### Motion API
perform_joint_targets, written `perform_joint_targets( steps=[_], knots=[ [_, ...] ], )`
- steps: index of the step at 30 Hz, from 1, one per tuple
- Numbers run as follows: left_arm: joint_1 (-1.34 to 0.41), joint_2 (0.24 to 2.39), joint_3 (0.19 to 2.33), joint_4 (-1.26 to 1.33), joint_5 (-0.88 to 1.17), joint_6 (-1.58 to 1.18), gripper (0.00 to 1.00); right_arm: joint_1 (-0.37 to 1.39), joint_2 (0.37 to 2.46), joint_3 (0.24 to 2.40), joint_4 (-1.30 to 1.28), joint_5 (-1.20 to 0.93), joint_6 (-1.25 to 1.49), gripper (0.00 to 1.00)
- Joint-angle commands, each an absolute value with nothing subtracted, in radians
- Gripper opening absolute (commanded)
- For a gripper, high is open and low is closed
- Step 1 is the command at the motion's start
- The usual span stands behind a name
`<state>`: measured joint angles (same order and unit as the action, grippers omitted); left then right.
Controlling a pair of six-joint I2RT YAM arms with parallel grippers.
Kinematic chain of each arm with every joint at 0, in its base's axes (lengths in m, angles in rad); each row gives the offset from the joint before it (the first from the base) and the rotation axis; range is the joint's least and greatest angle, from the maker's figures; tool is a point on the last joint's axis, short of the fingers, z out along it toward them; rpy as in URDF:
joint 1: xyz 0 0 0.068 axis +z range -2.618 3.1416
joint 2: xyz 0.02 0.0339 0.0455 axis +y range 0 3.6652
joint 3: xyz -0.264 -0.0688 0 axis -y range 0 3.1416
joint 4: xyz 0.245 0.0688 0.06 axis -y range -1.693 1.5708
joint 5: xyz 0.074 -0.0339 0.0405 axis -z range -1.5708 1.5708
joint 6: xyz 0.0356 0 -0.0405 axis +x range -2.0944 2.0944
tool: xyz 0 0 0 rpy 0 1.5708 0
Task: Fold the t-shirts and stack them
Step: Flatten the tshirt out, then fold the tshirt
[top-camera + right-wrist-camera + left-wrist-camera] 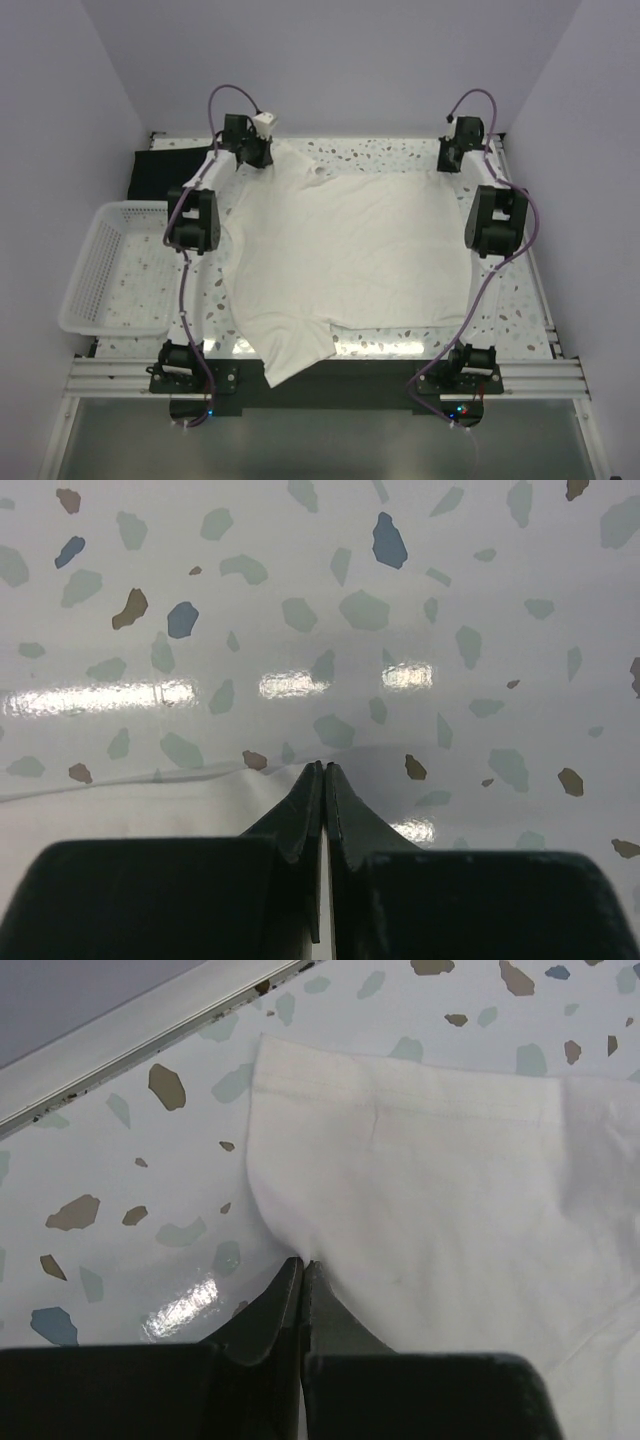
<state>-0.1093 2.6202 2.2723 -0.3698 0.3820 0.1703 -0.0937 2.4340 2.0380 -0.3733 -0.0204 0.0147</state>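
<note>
Looking down from above, the cream t-shirt [350, 250] lies spread over the speckled tabletop [520, 320]. Its far edge runs left to right between the two hands, and its body reaches back toward the arm bases, one flap drooping over the near edge. The left hand [252, 152] sits at the far left corner and the right hand [452, 158] at the far right, each nearest its own corner. The black t-shirt [168, 172] lies beyond the left hand, at the far left, well apart from the right one.

From the left wrist, the left hand [301, 1272] is closed, pinching the cloth's edge where it dips inward. The stitched band lies ahead and to the right.

From the right wrist, the right hand [325, 772] is closed too, with the cloth's edge meeting its tips, seemingly caught. The cloth spreads to the left.

I judge the coming fold draws this far edge toward the bases. No writing or brand is legible.
</note>
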Motion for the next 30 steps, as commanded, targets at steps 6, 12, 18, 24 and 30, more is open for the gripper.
perform_joint_targets(
  steps=[6,12,18,24,30],
  knots=[
    [-0.058,2.448,2.195,-0.141,0.489,0.104,0.0,-0.123,2.296,2.017,-0.311,-0.074,0.006,0.0],
    [-0.04,2.372,2.14,-0.107,0.564,0.097,0.0,-0.141,2.26,1.987,-0.291,-0.117,-0.021,0.0],
    [-0.028,2.287,2.028,-0.083,0.609,0.107,0.0,-0.163,2.214,1.944,-0.293,-0.166,-0.018,0.0],
    [-0.014,2.185,1.898,-0.066,0.646,0.136,0.0,-0.195,2.155,1.879,-0.285,-0.242,-0.02,0.0],
    [0.0,2.048,1.731,-0.035,0.647,0.169,0.0,-0.235,2.068,1.781,-0.279,-0.339,-0.031,0.0]
  ],
)
